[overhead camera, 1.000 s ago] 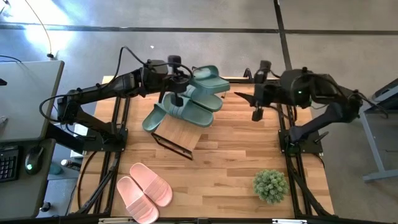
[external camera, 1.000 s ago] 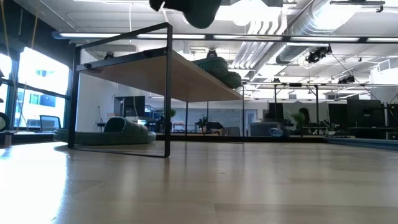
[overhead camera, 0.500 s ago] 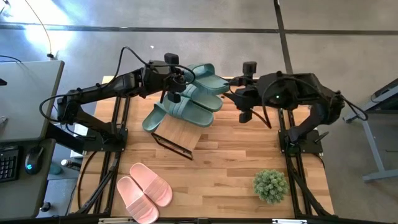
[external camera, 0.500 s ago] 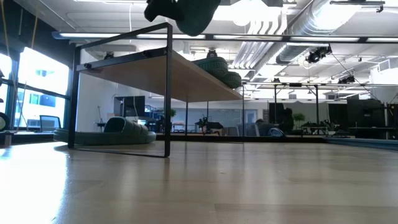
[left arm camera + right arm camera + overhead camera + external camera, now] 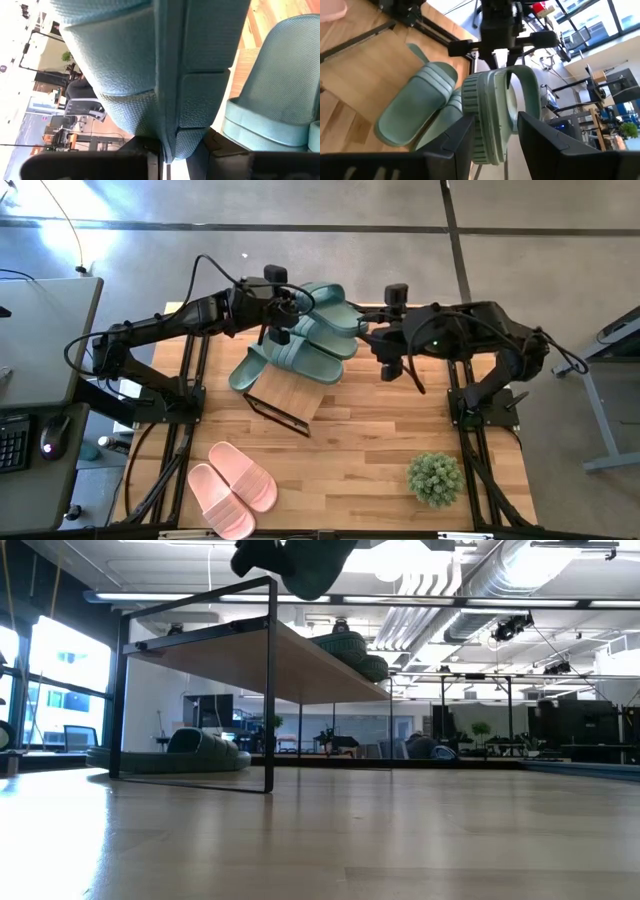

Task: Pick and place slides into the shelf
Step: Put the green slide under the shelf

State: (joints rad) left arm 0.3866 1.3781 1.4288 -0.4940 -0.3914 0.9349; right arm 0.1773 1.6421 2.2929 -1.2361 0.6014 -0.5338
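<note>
My left gripper (image 5: pixel 281 320) is above the shelf's (image 5: pixel 287 395) far end, shut on a sage green slide (image 5: pixel 492 115) that shows dark at the top of the low view (image 5: pixel 300 560). My right gripper (image 5: pixel 492 142) is open, one finger on each side of that same slide; whether they touch it I cannot tell. More green slides (image 5: pixel 312 360) lie on the shelf's bamboo top, soles down, and one (image 5: pixel 180 753) lies on the table by the shelf's left side. A pale pink pair (image 5: pixel 230 485) lies on the table near the near-left corner. My left gripper pinches the green slide's narrow edge (image 5: pixel 167 142) between its two fingers. It comes from the left, nearer level than straight down, and the slide juts out to the right beyond its fingertips on its side, lifted clear above the shelf top, with the strap (image 5: pixel 522 95) standing out to one side.
A small green potted plant (image 5: pixel 433 477) stands near the table's near-right corner. The table's middle and right (image 5: pixel 390 430) are bare wood. The arms' black frames (image 5: pixel 470 410) stand at the left and right edges. The room shows beyond the far edge.
My right gripper has moved toward the table's left, from beside the right frame up to the slide that my left gripper holds. The held slide has shifted slightly; my left gripper has kept its hold.
</note>
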